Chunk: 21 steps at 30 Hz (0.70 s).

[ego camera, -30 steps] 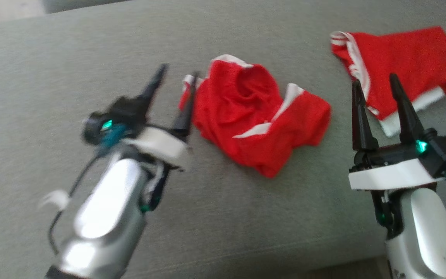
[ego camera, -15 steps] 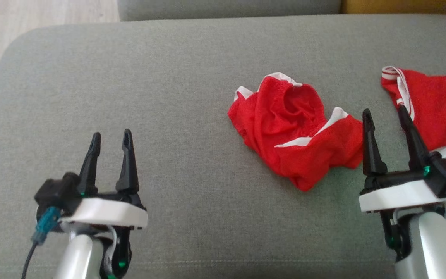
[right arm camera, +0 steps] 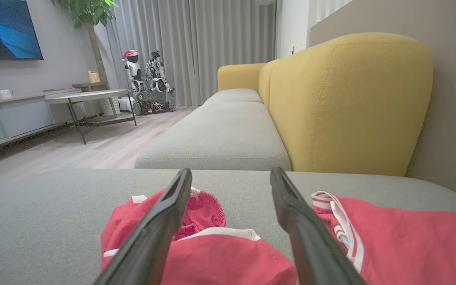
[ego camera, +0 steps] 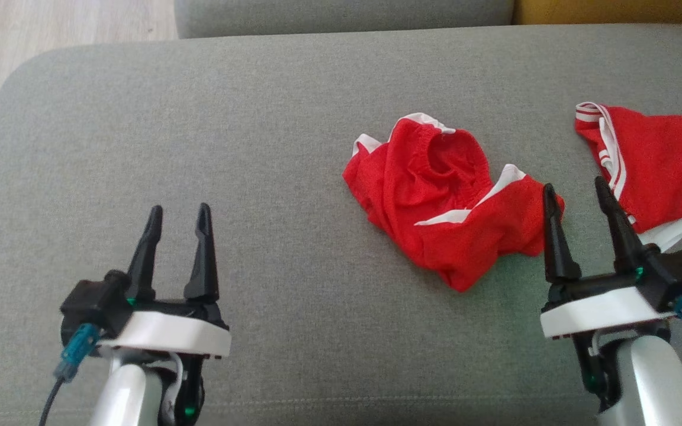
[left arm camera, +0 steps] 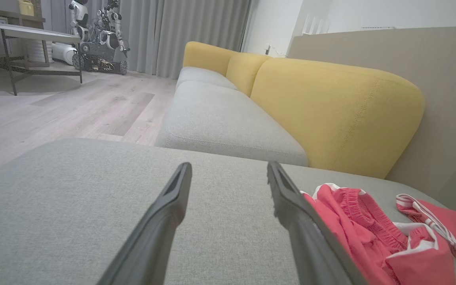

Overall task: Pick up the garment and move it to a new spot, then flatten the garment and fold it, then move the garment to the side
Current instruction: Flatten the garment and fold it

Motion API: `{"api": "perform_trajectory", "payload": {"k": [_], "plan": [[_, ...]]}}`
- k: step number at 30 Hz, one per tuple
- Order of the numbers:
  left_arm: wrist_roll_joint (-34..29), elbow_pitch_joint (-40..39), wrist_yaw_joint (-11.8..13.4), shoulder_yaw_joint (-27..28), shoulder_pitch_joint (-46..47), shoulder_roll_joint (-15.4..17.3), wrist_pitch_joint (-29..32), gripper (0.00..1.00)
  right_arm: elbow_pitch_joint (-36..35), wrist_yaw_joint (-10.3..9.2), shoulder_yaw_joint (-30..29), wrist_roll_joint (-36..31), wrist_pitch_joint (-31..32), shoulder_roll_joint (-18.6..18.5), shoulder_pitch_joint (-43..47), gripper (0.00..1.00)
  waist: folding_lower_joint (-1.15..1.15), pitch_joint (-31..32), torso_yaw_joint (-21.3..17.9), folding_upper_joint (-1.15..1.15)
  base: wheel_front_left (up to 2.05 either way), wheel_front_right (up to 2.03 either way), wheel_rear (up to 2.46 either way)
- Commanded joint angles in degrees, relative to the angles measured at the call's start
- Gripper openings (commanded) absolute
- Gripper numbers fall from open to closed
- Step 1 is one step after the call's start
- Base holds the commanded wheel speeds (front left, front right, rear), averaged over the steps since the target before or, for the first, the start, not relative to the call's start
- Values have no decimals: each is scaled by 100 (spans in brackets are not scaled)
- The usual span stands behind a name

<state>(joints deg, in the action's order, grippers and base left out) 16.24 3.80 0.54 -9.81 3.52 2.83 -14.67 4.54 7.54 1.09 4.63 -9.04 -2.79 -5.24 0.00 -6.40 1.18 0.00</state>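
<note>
left gripper low at left, jaws apart, empty, right gripper low at right, jaws apart, empty, fingers pointing forward

Broad grey fabric cushion, rounded at its far left corner. Carries two pieces, both right of the middle: a crumpled red garment with white trim, bunched in a heap, and, near it but apart on the right, a second red garment — white-striped, lying flatter, cut off by the head view's edge.

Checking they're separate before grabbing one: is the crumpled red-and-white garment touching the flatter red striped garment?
Apart. The head view shows bare grey sofa cushion between the crumpled red-and-white garment and the flatter red striped garment.
</note>
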Motion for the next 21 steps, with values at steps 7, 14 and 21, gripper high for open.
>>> {"api": "perform_trajectory", "payload": {"k": [7,14,21], "plan": [[117,-95,37,-76,298,6,-32,100,157,-5,805,-77,619,-28,-735,100,0,-216,154,0,0,0,0],[244,-36,70,-264,449,6,-32,100,1084,-5,1283,445,1643,-451,-1794,100,0,-398,489,0,0,0,0],[415,-14,155,-421,511,5,-32,100,2281,-5,1622,1034,2305,-940,-2683,100,0,-577,927,0,0,0,0]]}}
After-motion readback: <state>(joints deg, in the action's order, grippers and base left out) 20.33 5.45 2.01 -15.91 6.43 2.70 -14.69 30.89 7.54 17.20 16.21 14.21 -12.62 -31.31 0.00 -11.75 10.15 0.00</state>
